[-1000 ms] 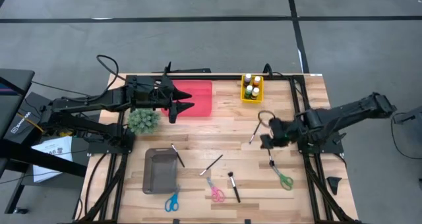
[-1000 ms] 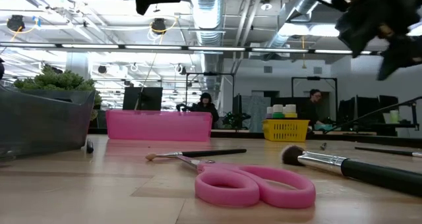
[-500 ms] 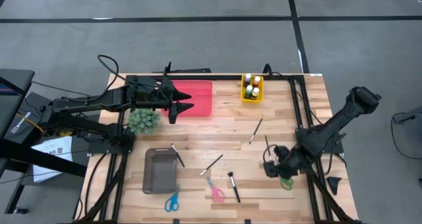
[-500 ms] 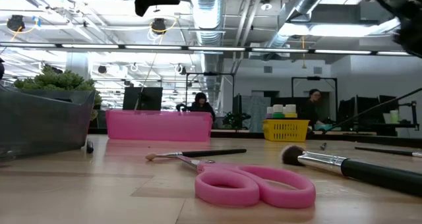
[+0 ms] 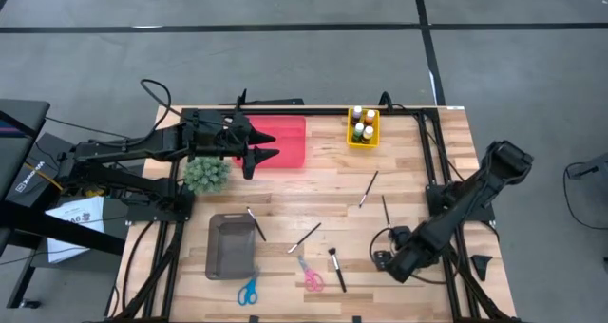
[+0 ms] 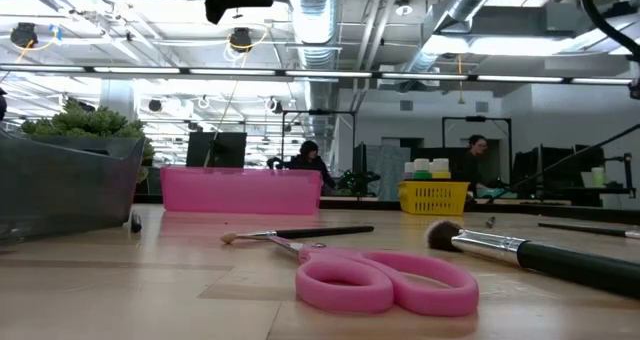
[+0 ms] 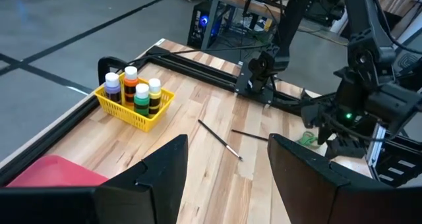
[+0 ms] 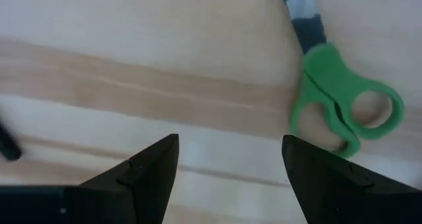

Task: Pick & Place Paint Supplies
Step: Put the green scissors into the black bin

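The right gripper point(image 5: 382, 259) sits low over the near right part of the worktop point(image 5: 418, 180), its fingers spread apart and holding nothing; in its wrist view the green scissors point(image 8: 343, 102) lie on the wood just ahead of the fingers point(image 8: 148, 168), untouched; the left gripper point(image 5: 269, 153) hangs above the pink tray point(image 5: 290, 138) at the far side, fingers likewise apart and empty; the paint bottles point(image 5: 361, 125) stand together in the yellow basket point(image 5: 353, 141) at the far edge, right of the pink tray; two thin brushes point(image 5: 368, 189) lie on the wood between the basket and the right gripper, near each other but not touching; another thin brush point(image 5: 305, 237) lies near the middle, and one more point(image 5: 256, 223) lies on the wood just beside the grey bin point(image 5: 231, 248); a thicker black-handled brush point(image 5: 336, 269) lies near the front edge, just beside the pink scissors point(image 5: 312, 277); the blue scissors point(image 5: 248, 290) lie below the grey bin; the fuzzy green tuft point(image 5: 207, 174) sits near the left arm.
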Robot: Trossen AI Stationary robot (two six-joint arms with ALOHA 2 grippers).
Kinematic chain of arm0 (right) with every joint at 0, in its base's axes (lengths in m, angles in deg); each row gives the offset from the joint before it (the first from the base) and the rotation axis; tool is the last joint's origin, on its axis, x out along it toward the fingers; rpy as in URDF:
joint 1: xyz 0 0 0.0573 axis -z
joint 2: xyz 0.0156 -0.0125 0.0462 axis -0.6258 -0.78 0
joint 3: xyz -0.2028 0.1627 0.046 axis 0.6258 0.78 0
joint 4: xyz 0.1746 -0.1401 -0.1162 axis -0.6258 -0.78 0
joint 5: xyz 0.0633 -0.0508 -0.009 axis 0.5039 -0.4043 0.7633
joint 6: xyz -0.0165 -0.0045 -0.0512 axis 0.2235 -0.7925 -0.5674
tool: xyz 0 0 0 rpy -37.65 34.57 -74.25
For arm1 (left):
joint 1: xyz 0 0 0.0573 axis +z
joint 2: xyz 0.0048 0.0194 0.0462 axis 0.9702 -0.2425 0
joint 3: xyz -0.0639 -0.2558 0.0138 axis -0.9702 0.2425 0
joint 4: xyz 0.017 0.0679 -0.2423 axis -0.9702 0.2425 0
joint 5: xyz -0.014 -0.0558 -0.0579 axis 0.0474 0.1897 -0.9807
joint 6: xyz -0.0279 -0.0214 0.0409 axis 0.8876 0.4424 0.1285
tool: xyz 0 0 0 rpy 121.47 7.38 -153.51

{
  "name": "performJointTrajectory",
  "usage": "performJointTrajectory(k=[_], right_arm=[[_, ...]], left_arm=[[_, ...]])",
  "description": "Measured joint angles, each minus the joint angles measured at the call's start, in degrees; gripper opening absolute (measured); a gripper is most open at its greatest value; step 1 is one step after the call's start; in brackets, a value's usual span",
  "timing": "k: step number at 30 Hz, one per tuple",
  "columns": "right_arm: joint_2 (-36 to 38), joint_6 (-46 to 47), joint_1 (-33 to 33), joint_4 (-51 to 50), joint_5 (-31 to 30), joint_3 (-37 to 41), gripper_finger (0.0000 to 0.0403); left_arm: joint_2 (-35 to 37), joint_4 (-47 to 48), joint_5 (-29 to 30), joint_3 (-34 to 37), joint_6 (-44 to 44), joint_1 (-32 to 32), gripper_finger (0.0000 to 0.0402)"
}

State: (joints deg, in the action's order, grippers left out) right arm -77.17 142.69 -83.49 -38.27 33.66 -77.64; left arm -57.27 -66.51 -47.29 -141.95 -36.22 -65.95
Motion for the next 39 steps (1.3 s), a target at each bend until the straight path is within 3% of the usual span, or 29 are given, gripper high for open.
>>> performJointTrajectory(k=[7,39], right_arm=[[-3.17,-0.17,-0.68,-0.55,-0.04,-0.51,0.0264],[-3.14,-1.53,-2.56,-2.39,-2.78,-0.49,0.0264]], left_arm=[[0.02,0.00,0.01,0.00,-0.01,0.01,0.0204],[0.02,-0.01,0.02,0.00,0.03,0.02,0.0204]])
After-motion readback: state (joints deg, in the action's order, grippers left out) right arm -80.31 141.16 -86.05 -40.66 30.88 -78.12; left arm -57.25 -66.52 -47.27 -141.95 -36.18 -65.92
